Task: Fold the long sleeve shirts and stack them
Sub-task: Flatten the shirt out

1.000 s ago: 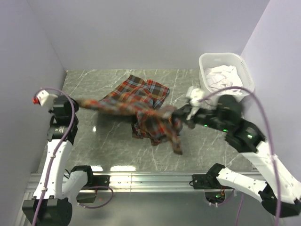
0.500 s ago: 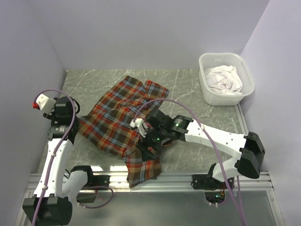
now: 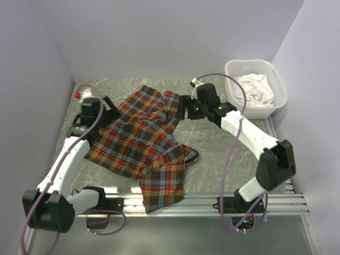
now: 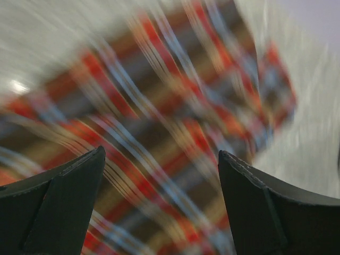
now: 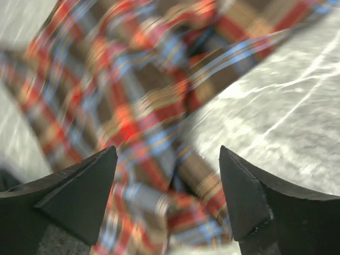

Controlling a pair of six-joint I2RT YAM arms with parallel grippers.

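Grey marbled table (image 3: 223, 154) carries the plaid shirt (image 3: 138, 138), spread left of centre, its long axis running from the far side toward the arms' bases, one end hanging over the near edge. A white basket (image 3: 252, 113) sits far right. The left gripper (image 3: 112, 108) and right gripper (image 3: 184, 108), both spread and empty, flank the shirt's far edge, about equally near.
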